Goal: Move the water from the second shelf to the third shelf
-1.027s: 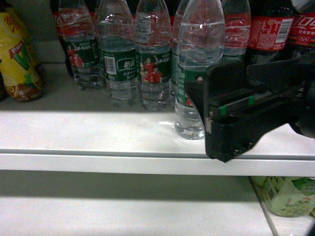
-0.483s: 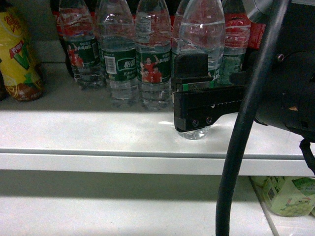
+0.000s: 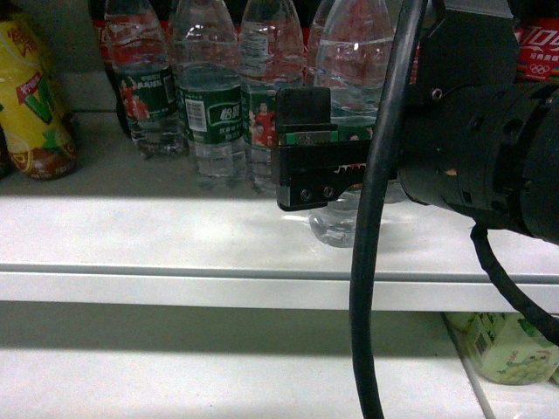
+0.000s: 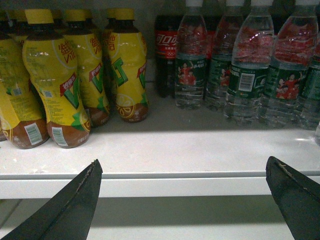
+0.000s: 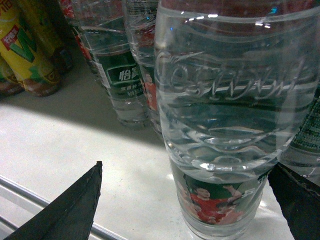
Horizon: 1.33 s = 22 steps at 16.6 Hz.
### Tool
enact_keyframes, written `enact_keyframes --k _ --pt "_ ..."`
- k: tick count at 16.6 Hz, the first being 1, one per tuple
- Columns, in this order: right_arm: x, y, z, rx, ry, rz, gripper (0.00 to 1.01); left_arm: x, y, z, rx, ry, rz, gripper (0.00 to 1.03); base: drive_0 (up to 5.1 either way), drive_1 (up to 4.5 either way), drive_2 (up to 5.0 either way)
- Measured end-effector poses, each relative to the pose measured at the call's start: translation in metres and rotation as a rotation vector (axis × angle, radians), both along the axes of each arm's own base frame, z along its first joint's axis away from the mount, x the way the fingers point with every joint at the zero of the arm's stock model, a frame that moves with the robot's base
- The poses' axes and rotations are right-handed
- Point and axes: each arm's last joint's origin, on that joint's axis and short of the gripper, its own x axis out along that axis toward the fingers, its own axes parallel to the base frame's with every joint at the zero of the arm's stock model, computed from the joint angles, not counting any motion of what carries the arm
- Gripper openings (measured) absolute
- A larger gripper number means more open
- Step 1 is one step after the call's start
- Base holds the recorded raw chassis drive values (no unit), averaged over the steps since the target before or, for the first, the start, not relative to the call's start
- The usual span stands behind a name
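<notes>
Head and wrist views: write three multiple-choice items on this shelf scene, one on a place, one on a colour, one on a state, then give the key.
1. Where does the water bottle nearest the right gripper stand?
A. front of its shelf, ahead of the row
B. on the shelf below
C. behind the cola bottles

2. What colour is its wrap label?
A. yellow
B. dark green
C. blue

3. How is the left gripper?
A. shut on a yellow bottle
B. shut on nothing
C. open, holding nothing

Key: 1 A, it stands alone ahead of the row; 2 B, green band with red-shirted figures; 3 C, its fingers sit wide apart with nothing between them.
</notes>
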Motion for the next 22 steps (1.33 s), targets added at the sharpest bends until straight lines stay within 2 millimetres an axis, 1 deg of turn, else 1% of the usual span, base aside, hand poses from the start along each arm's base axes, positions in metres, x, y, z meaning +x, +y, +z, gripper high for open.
enact_keyframes --k 4,7,13,14,15,16,17,18,19,20,22 --pt "0.011 0.008 -0.007 -0.019 0.009 -0.021 0.98 0.000 0.000 0.000 0.000 0.000 0.000 0.98 0.0 0.00 0.0" --pt "0.018 0.010 -0.009 -0.024 -0.001 -0.040 0.98 0.000 0.000 0.000 0.000 0.000 0.000 0.98 0.0 0.00 0.0" --pt "0.028 0.012 -0.013 -0.032 -0.011 -0.084 0.98 0.000 0.000 0.000 0.000 0.000 0.000 0.98 0.0 0.00 0.0" --pt "0.029 0.012 -0.012 -0.033 -0.015 -0.092 0.96 0.000 0.000 0.000 0.000 0.000 0.000 0.98 0.0 0.00 0.0" --pt "0.030 0.012 -0.012 -0.032 -0.018 -0.098 0.91 0.000 0.000 0.000 0.000 0.000 0.000 0.98 0.0 0.00 0.0" --pt "0.031 0.012 -0.012 -0.035 -0.021 -0.113 0.82 0.000 0.000 0.000 0.000 0.000 0.000 0.98 0.0 0.00 0.0" --pt "0.033 0.011 -0.012 -0.035 -0.024 -0.127 0.70 0.000 0.000 0.000 0.000 0.000 0.000 0.98 0.0 0.00 0.0" --pt "0.034 0.010 -0.012 -0.038 -0.024 -0.137 0.53 0.000 0.000 0.000 0.000 0.000 0.000 0.98 0.0 0.00 0.0" --pt "0.034 0.010 -0.011 -0.038 -0.026 -0.138 0.46 0.000 0.000 0.000 0.000 0.000 0.000 0.98 0.0 0.00 0.0" --pt "0.034 0.010 -0.011 -0.037 -0.027 -0.138 0.43 0.000 0.000 0.000 0.000 0.000 0.000 0.98 0.0 0.00 0.0" --pt "0.034 0.010 -0.011 -0.036 -0.029 -0.138 0.41 0.000 0.000 0.000 0.000 0.000 0.000 0.98 0.0 0.00 0.0"
